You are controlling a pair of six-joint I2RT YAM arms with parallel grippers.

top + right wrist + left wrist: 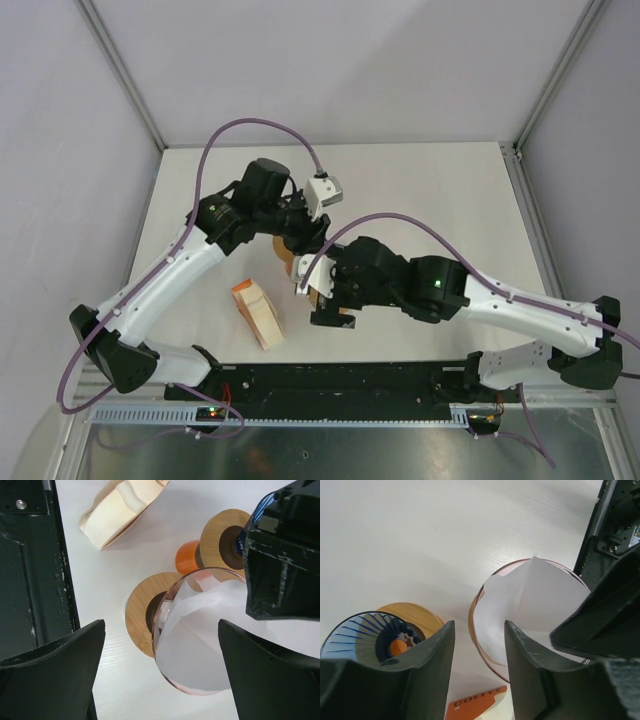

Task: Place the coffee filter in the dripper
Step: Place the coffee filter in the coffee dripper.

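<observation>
Two drippers stand side by side on the white table (430, 200). We see the white paper coffee filter (535, 605) sitting inside one of them, a clear pink cone-shaped dripper (165, 645) on a round wooden base (137, 612). The filter lies opened out against the pink wall, with one pointed corner standing above the rim. Just beside it is a blue ribbed dripper (355, 635) on its own wooden disc (415, 615), with an orange part (397, 647) showing at its middle.

The left gripper (480, 672) hangs over the pink dripper with its jaws parted and nothing between them. Through the gap we see the dripper's rim and the filter. The right gripper (160, 675) has its jaws spread wide and released, holding nothing. In its own view, one finger stands to either side of the pink dripper. In each wrist view the other gripper's black body overlaps the filter, and we cannot tell whether either one touches it.

Nearer the arm bases, apart from the drippers, lies an orange pack of cream-coloured filters (258, 313), tipped on its side.
</observation>
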